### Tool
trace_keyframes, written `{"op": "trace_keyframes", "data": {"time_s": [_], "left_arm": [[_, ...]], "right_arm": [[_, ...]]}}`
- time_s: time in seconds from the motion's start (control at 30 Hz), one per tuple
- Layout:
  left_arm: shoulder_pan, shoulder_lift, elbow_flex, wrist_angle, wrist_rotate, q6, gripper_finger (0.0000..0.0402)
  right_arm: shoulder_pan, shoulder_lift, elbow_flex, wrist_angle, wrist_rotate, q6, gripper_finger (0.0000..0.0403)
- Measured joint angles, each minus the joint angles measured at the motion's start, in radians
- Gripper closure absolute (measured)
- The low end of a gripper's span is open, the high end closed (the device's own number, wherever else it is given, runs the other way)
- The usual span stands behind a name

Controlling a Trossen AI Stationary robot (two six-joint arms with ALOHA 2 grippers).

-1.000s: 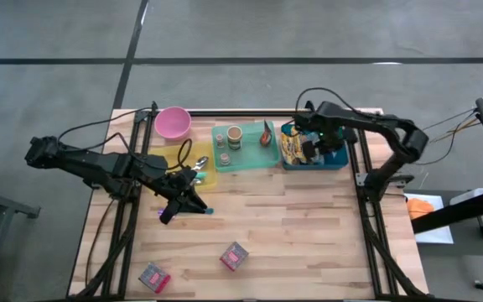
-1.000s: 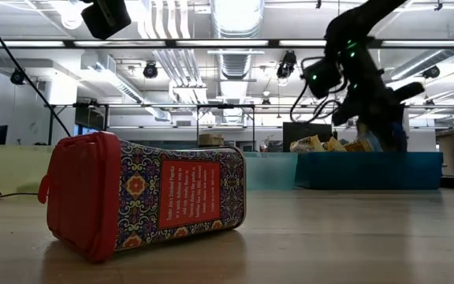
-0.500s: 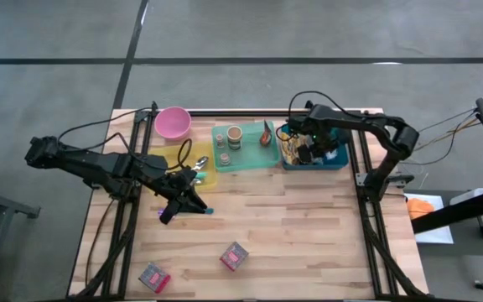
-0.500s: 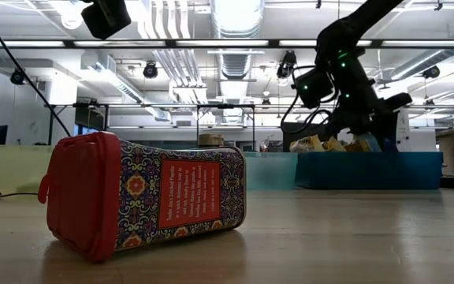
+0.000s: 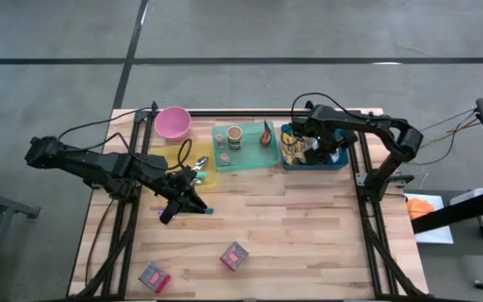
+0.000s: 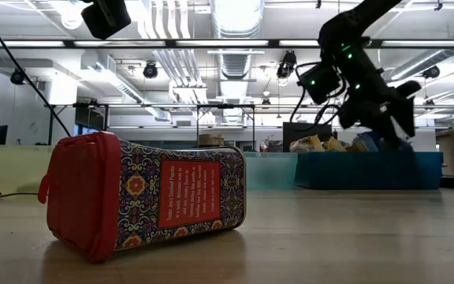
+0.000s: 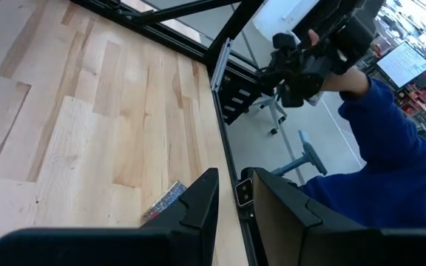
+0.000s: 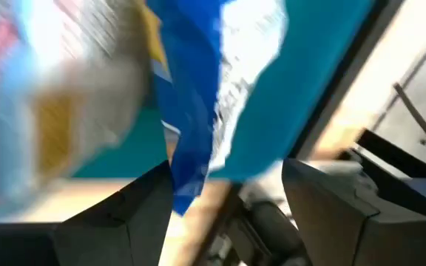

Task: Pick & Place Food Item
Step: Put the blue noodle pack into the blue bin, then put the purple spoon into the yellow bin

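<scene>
A blue bin (image 5: pixel 335 161) at the table's far right holds snack bags (image 5: pixel 291 148). My right gripper (image 5: pixel 314 152) hangs over the bin, pointing steeply down, open. In the right wrist view a blue bag (image 8: pixel 192 89) shows blurred between and beyond the two spread fingers, with a pale bag (image 8: pixel 72 111) beside it. My left gripper (image 5: pixel 193 198) waits above the table's middle left, its fingers (image 7: pixel 202 199) a narrow gap apart with nothing between them. My right gripper stands open around the blue bag's lower end (image 8: pixel 188 193), which shows close to one finger (image 8: pixel 150 203). The view is blurred, so I cannot tell whether the finger touches the bag.
A green tray (image 5: pixel 250 161) with cans, a yellow tray (image 5: pixel 210 178) and a pink bowl (image 5: pixel 173 122) line the far side. Two patterned tins (image 5: pixel 235 256) (image 5: pixel 153 276) lie near the front edge. A person's blue sleeve (image 7: pixel 390 140) shows beyond the table.
My right gripper has swung a little toward the table's left over the blue bin and come back, rolling its wrist as it went.
</scene>
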Motion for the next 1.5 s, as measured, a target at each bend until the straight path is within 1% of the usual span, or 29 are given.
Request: {"op": "trace_keyframes", "data": {"time_s": [0.13, 0.33, 0.47, 0.6, 0.73, 0.87, 0.93, 1.0, 1.07, 1.17, 1.23, 1.4, 1.5], "left_arm": [[0.000, 0.000, 0.000, 0.000, 0.000, 0.000, 0.0308], [0.000, 0.000, 0.000, 0.000, 0.000, 0.000, 0.0308], [0.000, 0.000, 0.000, 0.000, 0.000, 0.000, 0.0308], [0.000, 0.000, 0.000, 0.000, 0.000, 0.000, 0.0308], [0.000, 0.000, 0.000, 0.000, 0.000, 0.000, 0.0308], [0.000, 0.000, 0.000, 0.000, 0.000, 0.000, 0.0308], [0.000, 0.000, 0.000, -0.001, 0.000, 0.000, 0.0308], [0.000, 0.000, 0.000, -0.001, 0.000, 0.000, 0.0308], [0.000, 0.000, 0.000, 0.000, 0.000, 0.001, 0.0308], [0.000, 0.000, 0.000, 0.009, -0.027, 0.024, 0.0308], [0.000, -0.001, 0.000, 0.004, -0.054, 0.026, 0.0308], [0.001, 0.001, 0.000, 0.011, -0.136, 0.126, 0.0308], [0.001, 0.002, 0.000, 0.007, -0.156, 0.126, 0.0308]], "right_arm": [[0.017, -0.069, 0.000, -0.040, 0.002, 0.019, 0.0155], [0.061, -0.203, 0.000, -0.014, 0.005, 0.054, 0.0154], [0.145, -0.279, -0.001, 0.073, -0.025, 0.044, 0.0154], [0.279, -0.326, -0.014, 0.189, -0.046, -0.008, 0.0154], [0.448, -0.335, -0.051, 0.394, -0.053, -0.086, 0.0154], [0.607, -0.327, -0.099, 0.670, -0.049, -0.155, 0.0154], [0.670, -0.326, -0.123, 0.798, -0.026, -0.215, 0.0154], [0.728, -0.328, -0.147, 0.917, 0.019, -0.265, 0.0154], [0.771, -0.333, -0.167, 0.965, 0.076, -0.290, 0.0154], [0.809, -0.336, -0.174, 0.997, 0.116, -0.289, 0.0154], [0.824, -0.333, -0.179, 0.994, 0.119, -0.265, 0.0154], [0.848, -0.323, -0.204, 1.023, 0.119, -0.233, 0.0154], [0.854, -0.323, -0.235, 1.055, 0.118, -0.225, 0.0154]]}}
